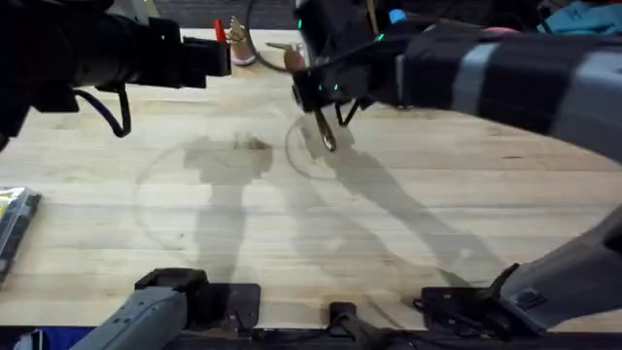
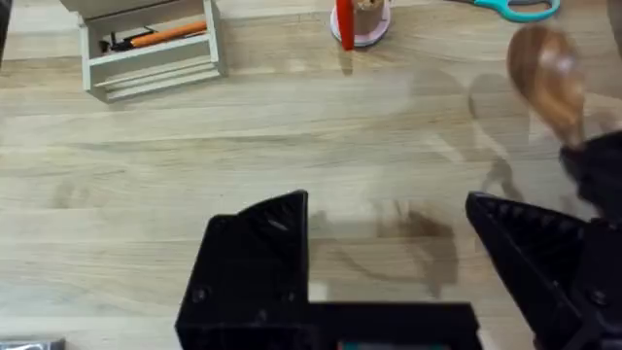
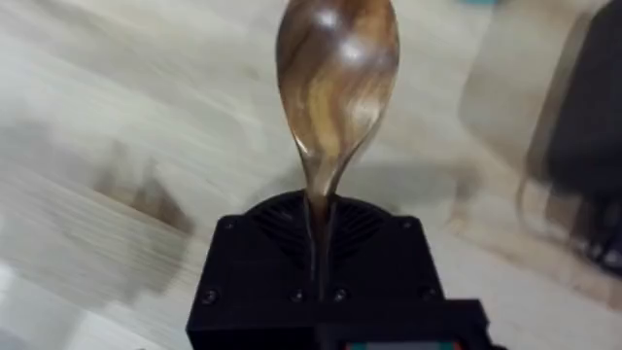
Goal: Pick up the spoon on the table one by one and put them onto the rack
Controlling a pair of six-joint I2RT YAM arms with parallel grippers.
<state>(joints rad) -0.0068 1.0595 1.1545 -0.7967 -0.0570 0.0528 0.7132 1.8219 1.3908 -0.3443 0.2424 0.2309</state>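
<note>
A brown wooden spoon [image 1: 326,134] hangs above the table [image 1: 408,233], bowl end away from my right gripper [image 1: 321,102], which is shut on its handle. In the right wrist view the glossy oval bowl [image 3: 335,78] juts out past the closed gripper [image 3: 316,267]. My left gripper [image 2: 389,243] is open with nothing between its fingers, hovering over bare tabletop [image 2: 243,136]; in the overhead view it sits at the far left [image 1: 219,58]. From the left wrist the spoon [image 2: 549,73] shows off to one side. The rack is out of view.
A beige box [image 2: 146,49] holding an orange-handled tool stands at the table's far side. Near it are a red stick [image 2: 342,24] beside a small brown object on a pink base [image 2: 371,19], and teal-handled scissors [image 2: 515,8]. A flat item [image 1: 12,226] lies at the left edge.
</note>
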